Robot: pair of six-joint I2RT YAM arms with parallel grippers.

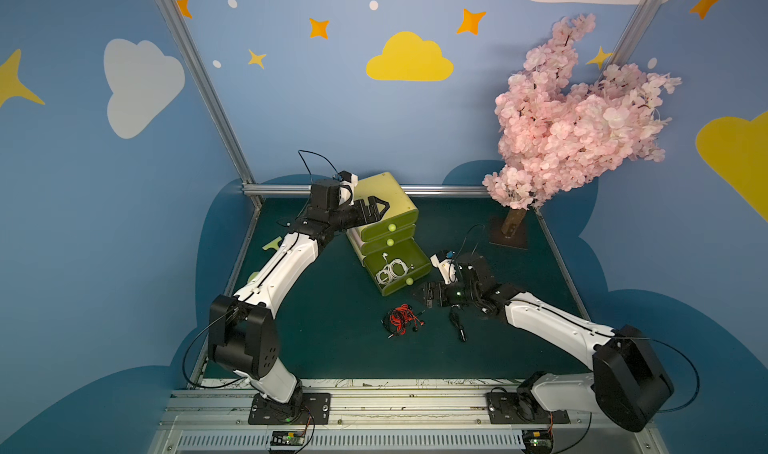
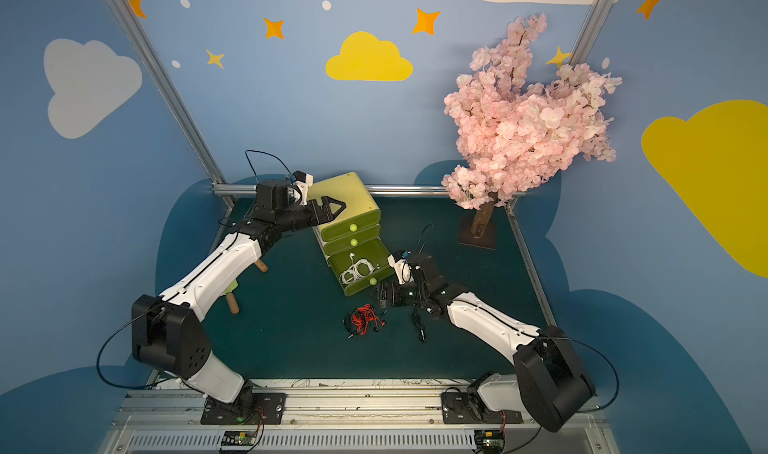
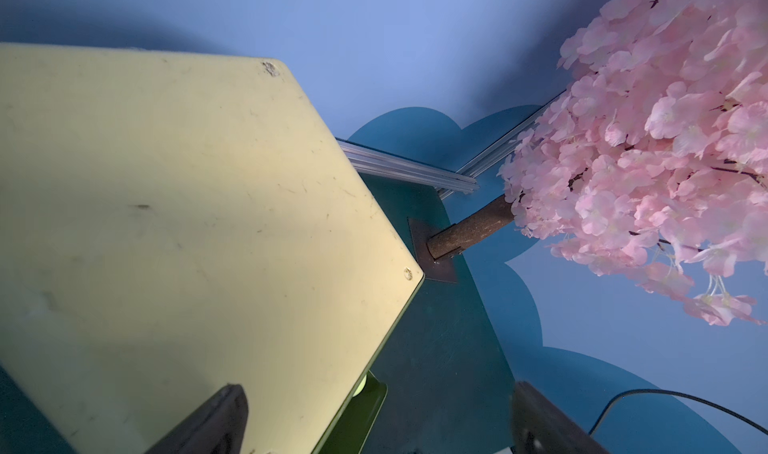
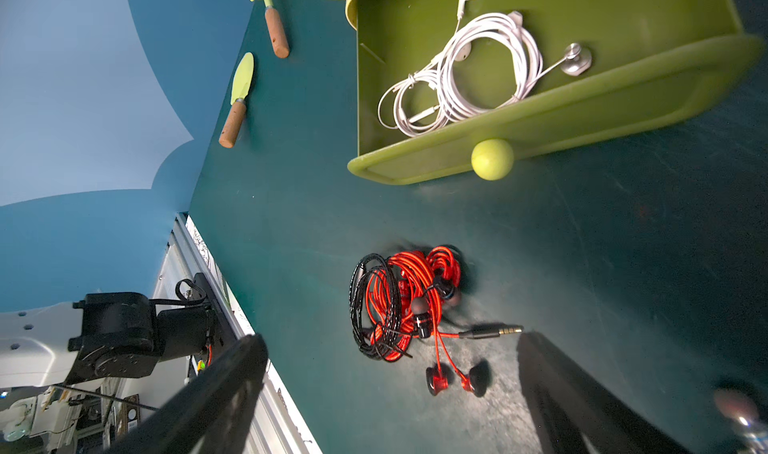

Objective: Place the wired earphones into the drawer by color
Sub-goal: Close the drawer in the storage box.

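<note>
The red-and-black earphones lie loose on the tabletop; both arms' fingers open, empty. Trailing cable could snag the open drawer.

- The drawer cabinet stands toward the back middle of the bench, its bottom drawer pulled out toward the front.
- One earphone bundle lies in that open drawer.
- A second earphone bundle lies on the bench just before the drawer.
- A third bundle lies to its right, near the right tool.
- The left tool hangs over the cabinet's top.
- The tree stands at the back right.
- Two toy tools lie left of the cabinet.
</note>
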